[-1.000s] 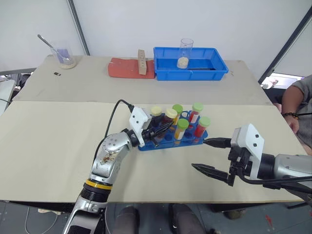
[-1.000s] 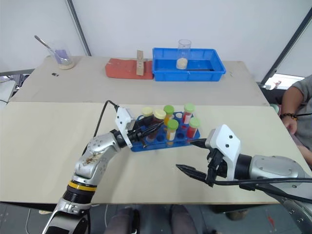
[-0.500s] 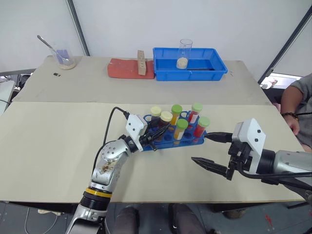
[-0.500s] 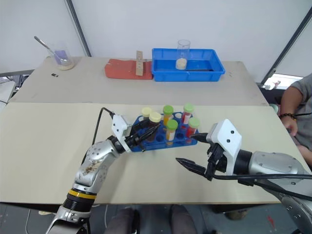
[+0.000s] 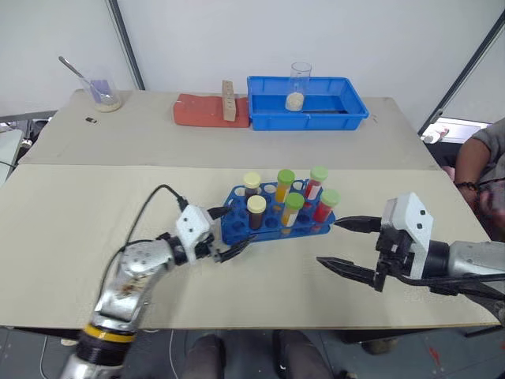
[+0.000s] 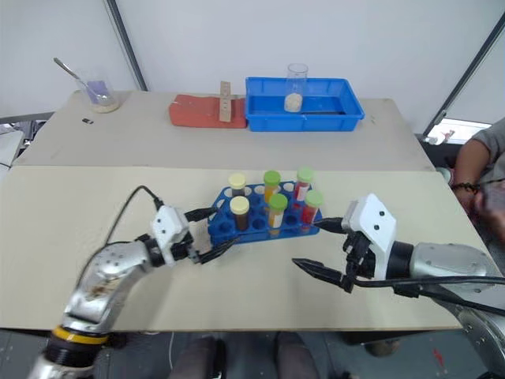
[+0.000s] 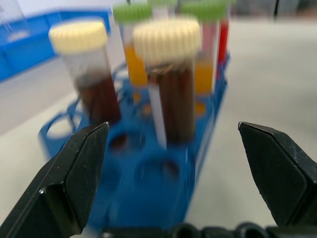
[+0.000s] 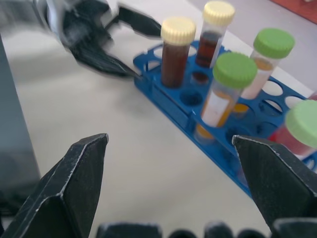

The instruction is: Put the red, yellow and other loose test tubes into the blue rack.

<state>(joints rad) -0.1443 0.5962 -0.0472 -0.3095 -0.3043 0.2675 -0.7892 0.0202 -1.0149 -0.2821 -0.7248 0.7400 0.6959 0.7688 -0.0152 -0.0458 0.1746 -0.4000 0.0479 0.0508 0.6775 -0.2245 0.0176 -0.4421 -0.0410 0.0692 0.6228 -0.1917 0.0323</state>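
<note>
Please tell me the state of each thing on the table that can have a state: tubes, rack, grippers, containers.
Blue rack: standing on the table, six capped tubes upright in it, several holes free.
Near cream-capped tube: seated upright in the rack, not gripped.
Left gripper: open, beside the rack's end, holding nothing.
Right gripper: open, holding nothing.
Blue tray: holds a clear upright cup.
Glass beaker: upright, a spoon leaning in it.

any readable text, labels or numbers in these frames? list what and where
None readable.
White labels on the green-capped yellow tube and the cream-capped dark tube in the blue rack: no legible print.
Wooden strip on the red mat: marks too small to read.
Blue tray, beaker: no markings visible.
</note>
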